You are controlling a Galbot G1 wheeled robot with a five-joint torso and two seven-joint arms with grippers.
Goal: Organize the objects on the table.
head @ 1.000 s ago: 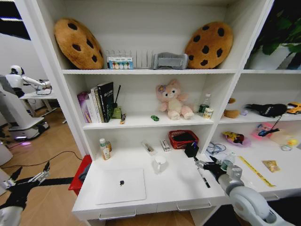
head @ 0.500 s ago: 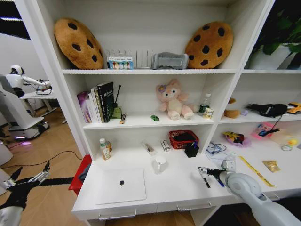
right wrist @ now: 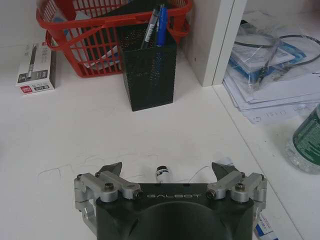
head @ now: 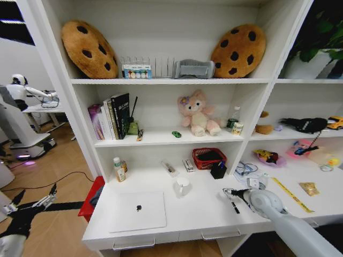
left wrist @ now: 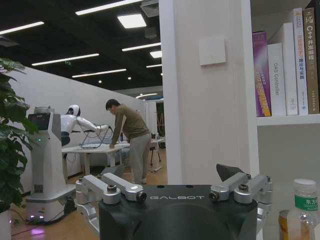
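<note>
The pen (right wrist: 162, 173) lies flat on the white desk (right wrist: 75, 130) directly beneath my right gripper (right wrist: 167, 172), its pale cap end showing midway between my two jaws, which stand spread wide with nothing in them. From my head I see the pen's (head: 234, 204) slim dark body running along the desk away from the shelving toward the front edge, so its long axis passes under my wrist and the jaws straddle it crosswise. I judge that is the relation that matters: close across the barrel, not along it.

Beyond it stands the black mesh pen holder (right wrist: 148, 68), a stiff square cup with two pens upright in it, touching a red plastic basket (right wrist: 60, 30) behind.

The silver laptop (head: 137, 211) lies well apart, smooth and closed.

My left gripper (head: 33, 203) hangs off the desk's end, jaws parted and empty.
</note>
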